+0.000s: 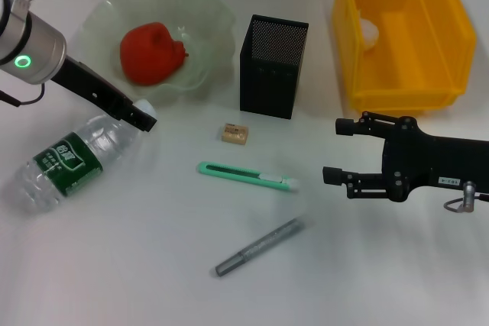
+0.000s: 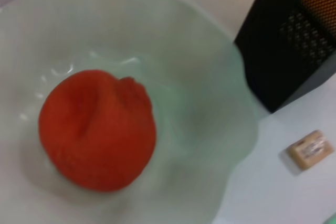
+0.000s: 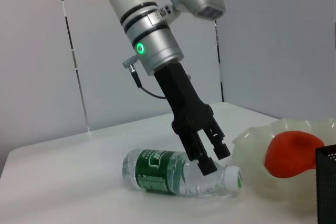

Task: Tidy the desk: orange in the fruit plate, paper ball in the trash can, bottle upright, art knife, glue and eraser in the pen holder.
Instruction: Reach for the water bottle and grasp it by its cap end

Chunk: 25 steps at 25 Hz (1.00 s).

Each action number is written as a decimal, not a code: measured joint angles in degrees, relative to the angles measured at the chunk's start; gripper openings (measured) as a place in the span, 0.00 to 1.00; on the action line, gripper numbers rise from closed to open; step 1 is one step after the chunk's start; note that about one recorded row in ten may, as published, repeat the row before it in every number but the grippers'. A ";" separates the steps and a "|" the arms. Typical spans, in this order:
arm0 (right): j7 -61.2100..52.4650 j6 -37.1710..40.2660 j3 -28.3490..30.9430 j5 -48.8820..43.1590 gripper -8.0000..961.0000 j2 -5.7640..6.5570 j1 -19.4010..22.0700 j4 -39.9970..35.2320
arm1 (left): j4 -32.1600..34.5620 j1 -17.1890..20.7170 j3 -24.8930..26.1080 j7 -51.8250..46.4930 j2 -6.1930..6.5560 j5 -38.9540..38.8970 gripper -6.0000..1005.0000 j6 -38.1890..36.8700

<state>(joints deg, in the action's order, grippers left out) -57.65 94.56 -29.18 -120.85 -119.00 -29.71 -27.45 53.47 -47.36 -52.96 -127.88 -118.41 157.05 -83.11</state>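
The bottle (image 1: 72,159) lies on its side at the left, cap toward the fruit plate (image 1: 210,13). My left gripper (image 1: 144,117) is at the bottle's neck. In the right wrist view its fingers (image 3: 207,165) stand open over the shoulder of the bottle (image 3: 157,171). The orange (image 1: 153,53) sits in the plate. A paper ball (image 1: 370,32) lies in the yellow trash can (image 1: 401,89). The eraser (image 1: 235,134), green art knife (image 1: 246,175) and grey glue stick (image 1: 260,247) lie on the desk before the black pen holder (image 1: 273,66). My right gripper (image 1: 332,150) hangs open right of the knife.
The left wrist view shows the orange (image 2: 97,129) in the plate (image 2: 210,66), the pen holder (image 2: 289,40) and the eraser (image 2: 311,149). The white desk runs open along its front edge.
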 joint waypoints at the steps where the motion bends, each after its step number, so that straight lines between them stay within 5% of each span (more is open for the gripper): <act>1: 0.00 0.00 0.00 0.00 0.86 0.00 0.00 0.00 | -0.54 -0.11 -0.03 -0.01 0.01 0.40 0.78 0.52; 25: 0.00 0.01 0.40 0.00 0.86 0.00 -0.07 0.01 | -6.56 -1.35 -5.39 1.11 -0.29 0.71 0.78 5.51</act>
<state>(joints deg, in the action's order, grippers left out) -57.65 94.57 -28.78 -120.84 -119.00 -29.78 -27.44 46.92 -48.71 -58.35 -126.76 -118.70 157.75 -77.60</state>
